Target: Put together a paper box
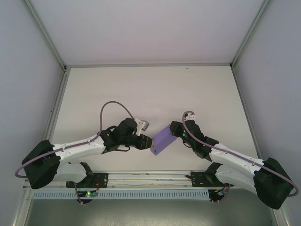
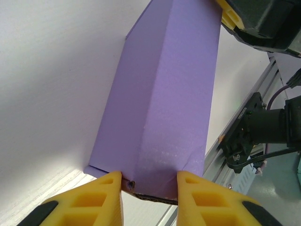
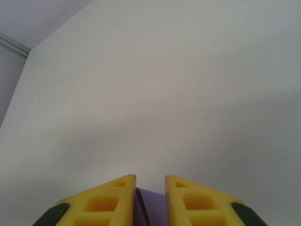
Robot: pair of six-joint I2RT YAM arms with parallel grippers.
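Left end effector (image 2: 149, 178), right end effector (image 3: 149, 180) pinch paper box (image 2: 164, 103) end edges.

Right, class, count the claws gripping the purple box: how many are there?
2. The left claw clamps the paper box at its nearer, left end. The right claw pinches its farther, right end, with a sliver of purple between its fingers.

The matte white table (image 1: 150, 94) has the lavender paper box (image 1: 162, 140) near its front edge, contact unclear.
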